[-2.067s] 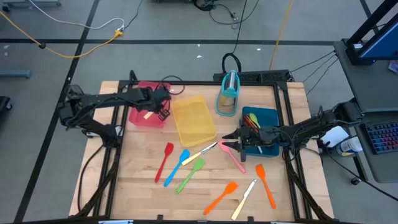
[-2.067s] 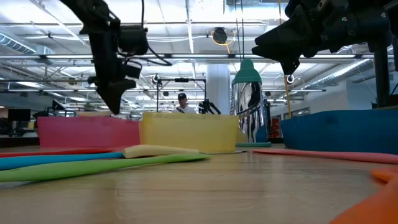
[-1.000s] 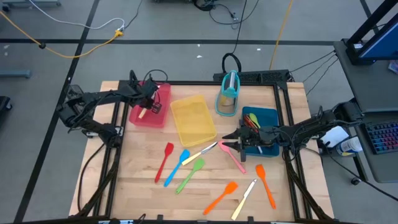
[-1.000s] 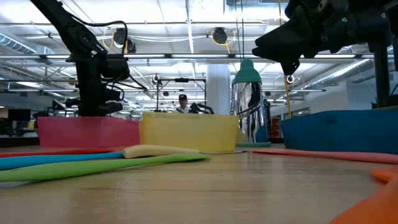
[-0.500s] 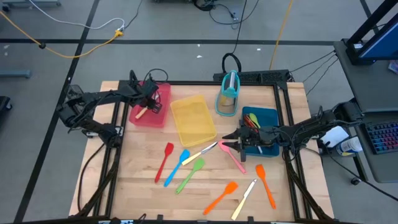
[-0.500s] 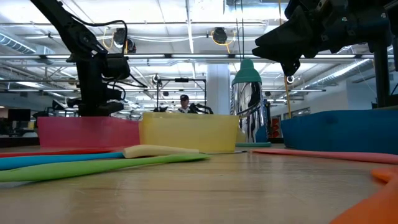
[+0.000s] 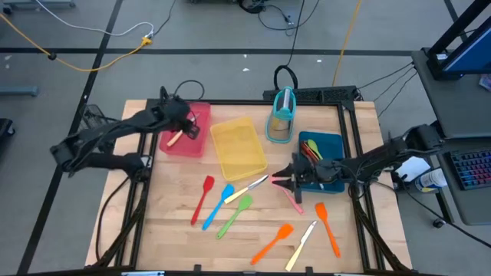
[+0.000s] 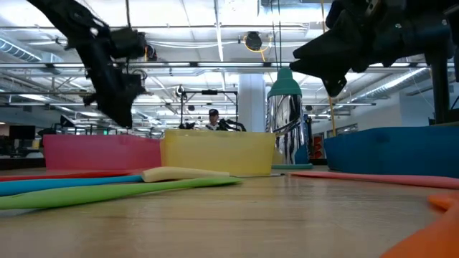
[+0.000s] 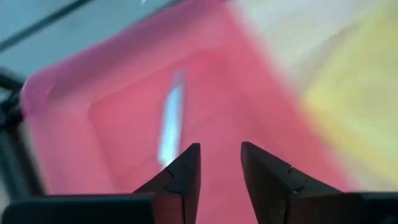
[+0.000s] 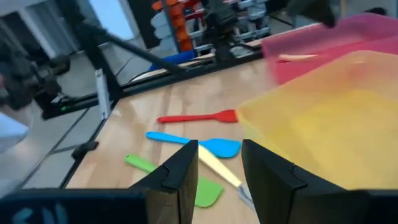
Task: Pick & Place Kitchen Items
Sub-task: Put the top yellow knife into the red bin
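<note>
Cream-handled knife (image 7: 175,138) lies in red tray (image 7: 198,146); left gripper (image 7: 189,129) parted, empty.

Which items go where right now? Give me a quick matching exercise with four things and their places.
Things:
1. cream-handled knife
2. left gripper
3. red spatula
4. right gripper

Places:
A. on the bare wood, beside the blue spatula
B. over the pink spatula, near the blue tray
C. lying in the red tray
D. above the red tray, empty

Pairs: 1-C, 2-D, 3-A, 4-B
</note>
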Robot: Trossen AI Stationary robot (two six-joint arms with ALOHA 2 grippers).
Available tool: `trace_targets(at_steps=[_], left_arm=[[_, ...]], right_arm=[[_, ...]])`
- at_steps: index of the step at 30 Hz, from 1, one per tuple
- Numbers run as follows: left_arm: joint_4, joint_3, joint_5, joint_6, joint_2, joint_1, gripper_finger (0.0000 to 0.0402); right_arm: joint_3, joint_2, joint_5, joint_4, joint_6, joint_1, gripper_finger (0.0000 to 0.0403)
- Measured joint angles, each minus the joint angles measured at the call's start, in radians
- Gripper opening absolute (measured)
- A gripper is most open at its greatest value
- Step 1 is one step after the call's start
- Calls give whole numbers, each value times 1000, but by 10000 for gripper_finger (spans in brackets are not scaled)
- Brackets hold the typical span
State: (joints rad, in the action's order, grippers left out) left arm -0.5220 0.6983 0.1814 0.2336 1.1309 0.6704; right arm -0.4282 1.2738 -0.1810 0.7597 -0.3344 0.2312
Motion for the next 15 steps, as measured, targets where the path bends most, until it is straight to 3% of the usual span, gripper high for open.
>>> trace_targets(at_steps=[7,12,15], left_arm=[[1,1,-33,39,-206,-230,107],[6,0,-20,129,-244,-422,106],[38,-1,33,188,-221,-552,106]], right_arm=[[-7,133,-5,330,145,44,161],[-103,139,12,339,177,46,187],[-170,139,99,280,203,52,188]])
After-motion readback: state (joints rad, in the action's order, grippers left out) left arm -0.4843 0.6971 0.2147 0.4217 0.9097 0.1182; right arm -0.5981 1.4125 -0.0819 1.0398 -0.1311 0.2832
